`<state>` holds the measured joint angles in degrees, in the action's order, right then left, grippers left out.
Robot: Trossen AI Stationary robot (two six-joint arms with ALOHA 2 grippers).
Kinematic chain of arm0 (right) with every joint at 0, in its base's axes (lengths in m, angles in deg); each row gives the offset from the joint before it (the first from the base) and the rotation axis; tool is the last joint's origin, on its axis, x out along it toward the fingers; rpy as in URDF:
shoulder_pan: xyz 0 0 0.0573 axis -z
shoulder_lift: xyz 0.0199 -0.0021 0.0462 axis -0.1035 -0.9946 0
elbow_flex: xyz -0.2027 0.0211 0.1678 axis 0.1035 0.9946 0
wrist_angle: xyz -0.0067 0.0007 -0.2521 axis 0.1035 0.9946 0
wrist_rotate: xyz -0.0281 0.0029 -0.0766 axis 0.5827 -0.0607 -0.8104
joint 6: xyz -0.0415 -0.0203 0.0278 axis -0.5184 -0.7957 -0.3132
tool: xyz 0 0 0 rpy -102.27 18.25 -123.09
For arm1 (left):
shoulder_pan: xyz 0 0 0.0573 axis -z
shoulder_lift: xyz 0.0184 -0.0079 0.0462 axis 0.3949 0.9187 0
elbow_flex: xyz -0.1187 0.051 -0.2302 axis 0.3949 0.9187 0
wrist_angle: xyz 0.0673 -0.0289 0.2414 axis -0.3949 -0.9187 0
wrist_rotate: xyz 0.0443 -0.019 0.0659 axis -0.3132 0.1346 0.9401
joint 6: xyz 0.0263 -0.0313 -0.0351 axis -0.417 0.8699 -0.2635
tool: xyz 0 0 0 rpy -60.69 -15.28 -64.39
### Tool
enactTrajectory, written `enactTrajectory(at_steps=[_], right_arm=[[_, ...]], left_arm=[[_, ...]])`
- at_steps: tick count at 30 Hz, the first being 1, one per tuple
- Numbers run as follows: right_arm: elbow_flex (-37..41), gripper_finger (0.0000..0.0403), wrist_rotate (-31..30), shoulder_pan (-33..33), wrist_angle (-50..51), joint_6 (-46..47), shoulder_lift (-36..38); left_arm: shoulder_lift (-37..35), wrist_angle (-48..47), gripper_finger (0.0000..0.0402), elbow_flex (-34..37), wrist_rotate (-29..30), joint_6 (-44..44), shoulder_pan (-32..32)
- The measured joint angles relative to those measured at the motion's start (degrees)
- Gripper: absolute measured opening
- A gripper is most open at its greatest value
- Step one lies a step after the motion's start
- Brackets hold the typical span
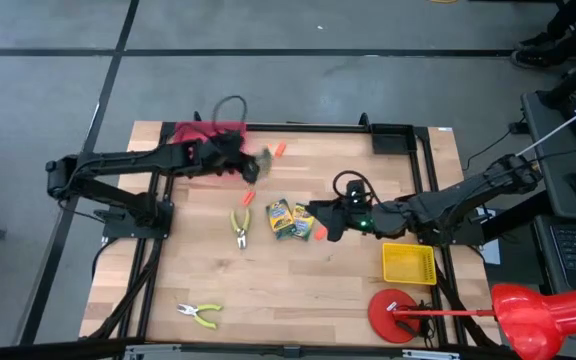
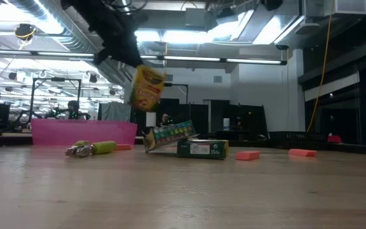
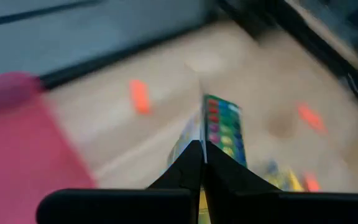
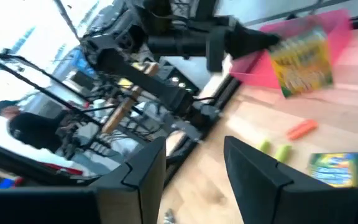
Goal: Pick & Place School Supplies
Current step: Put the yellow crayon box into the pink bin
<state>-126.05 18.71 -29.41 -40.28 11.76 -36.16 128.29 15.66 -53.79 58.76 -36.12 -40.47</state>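
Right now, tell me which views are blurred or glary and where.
Left wrist view: nearly everything smeared, including the pink tray. Right wrist view: the lifted box and background soft. High view: blur around the left claw. Low view: bright ceiling-light glare; tabletop sharp.

Pink tray [image 1: 200,133] at far edge; yellow mesh basket [image 1: 409,264] right.

bare wood around near pliers [image 1: 200,315], crayon boxes [image 1: 290,220] crowding centre

Left gripper [image 1: 253,160] holds crayon box [image 1: 261,163] beside tray [image 1: 203,132].
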Motion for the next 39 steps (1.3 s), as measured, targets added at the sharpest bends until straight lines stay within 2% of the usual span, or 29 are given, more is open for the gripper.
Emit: enactTrajectory(at_steps=[5, 11, 15, 19, 28, 39], right_arm=[[0.0, 0.0167, -1.1, -0.9, 4.1, 0.6, 2.4], [0.0, 0.0167, 0.0, -1.0, 7.7, 1.9, 2.9], [0.0, 0.0167, 0.9, -1.0, 8.5, 1.8, 2.9], [0.0, 0.0167, 1.6, -1.0, 8.8, 1.6, 2.9], [0.0, 0.0167, 2.4, -1.0, 8.7, 1.6, 2.9], [0.0, 0.0167, 1.7, -1.0, 8.3, 1.5, 2.6]], left_arm=[[-4.8, -0.5, 0.0002, 4.9, 6.7, 8.7, -4.3], [-11.0, -0.5, 0.0002, 12.0, 11.8, 18.9, -8.1], [-15.6, -0.3, 0.0002, 16.5, 17.1, 23.6, -9.3], [-19.6, -0.2, 0.0002, 20.5, 21.0, 24.8, -10.5], [-25.5, 0.2, 0.0002, 27.1, 21.7, 24.9, -15.5], [-26.0, -0.4, 0.0002, 27.9, 22.3, 22.4, -20.8]])
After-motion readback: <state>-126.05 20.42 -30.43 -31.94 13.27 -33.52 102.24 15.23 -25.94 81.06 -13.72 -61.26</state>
